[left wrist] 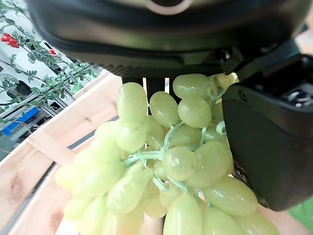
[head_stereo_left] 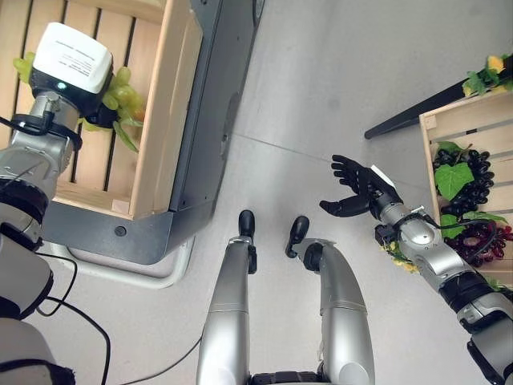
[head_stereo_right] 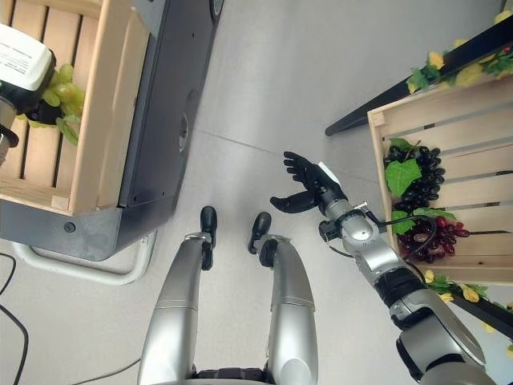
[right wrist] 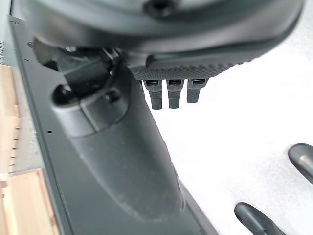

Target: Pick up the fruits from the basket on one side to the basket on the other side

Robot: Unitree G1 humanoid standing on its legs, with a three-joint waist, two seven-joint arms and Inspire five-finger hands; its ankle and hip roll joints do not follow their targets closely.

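My left hand (left wrist: 266, 147) is just closing on a bunch of green grapes (left wrist: 161, 166), which lies on the crate floor between palm and thumb. In the left eye view these green grapes (head_stereo_left: 124, 95) are over the inside of the wooden crate (head_stereo_left: 164, 120) on the left, with the white back of the hand in plain view on top. My right hand (head_stereo_left: 357, 188) hovers open above the floor, palm facing left and holding nothing, just left of the right wooden crate (head_stereo_left: 449, 124). That crate holds dark grapes (head_stereo_left: 474, 178) with a green leaf and red grapes (head_stereo_left: 483, 241).
The left crate rests on a dark grey platform (head_stereo_left: 216, 104) with a white tube frame (head_stereo_left: 160, 274) below it. A black bar (head_stereo_left: 413, 111) runs behind the right crate, with yellow flowers and leaves (head_stereo_left: 490, 74) at its far end.
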